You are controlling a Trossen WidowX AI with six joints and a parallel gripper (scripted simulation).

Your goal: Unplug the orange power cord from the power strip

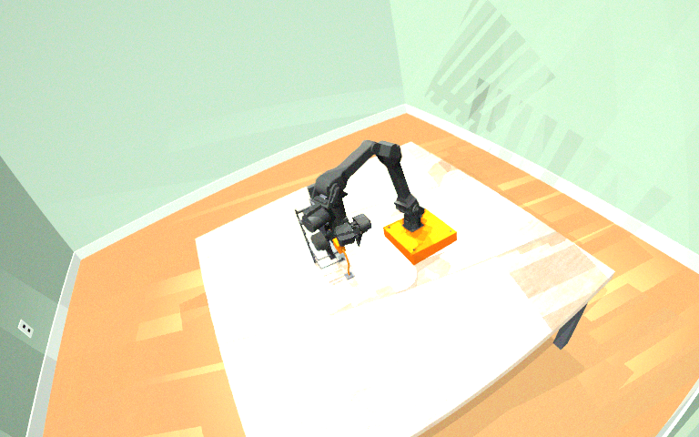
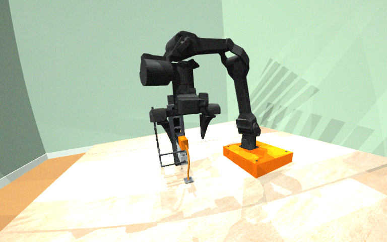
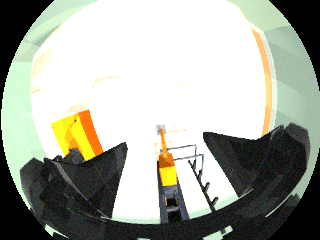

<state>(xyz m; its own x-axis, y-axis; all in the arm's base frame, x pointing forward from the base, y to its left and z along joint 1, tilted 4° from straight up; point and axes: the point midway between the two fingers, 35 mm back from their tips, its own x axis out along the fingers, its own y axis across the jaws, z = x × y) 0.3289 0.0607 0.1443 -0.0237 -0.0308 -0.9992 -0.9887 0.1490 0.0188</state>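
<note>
My gripper is wide open, with nothing held between its fingers. The orange plug is between and below the spread fingers, apart from both in the wrist view. It lies against the lower part of the dark, steeply raised power strip. Whether its prongs are in a socket is hidden. Dark sockets show above the plug. The orange cord runs down from it to a small grey plate on the table. The strip is mostly hidden in the top view.
A thin dark wire frame stands close beside the strip. The grey cord plate is on the table. The arm's orange base block stands on the other side.
</note>
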